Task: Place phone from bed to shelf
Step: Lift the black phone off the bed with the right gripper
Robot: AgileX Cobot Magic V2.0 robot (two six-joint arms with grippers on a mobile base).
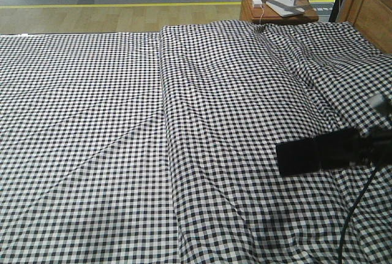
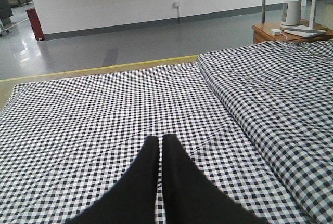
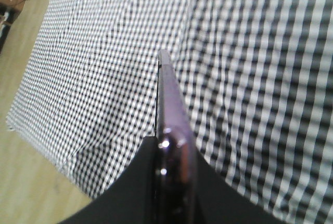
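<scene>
Right end effector (image 3: 174, 148) clamped on phone (image 3: 169, 91), held edge-on above bed (image 1: 122, 123). Left end effector (image 2: 162, 148) pressed together, over bed too.

Checked bed (image 1: 153, 123), dark right claw (image 1: 283, 157) hovering over its right side, nightstand (image 1: 251, 3) beyond

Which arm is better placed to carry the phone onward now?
Right. The right gripper is shut on the phone, held edge-on above the bed. The left gripper is shut and empty, with only checked cloth ahead of it.
</scene>
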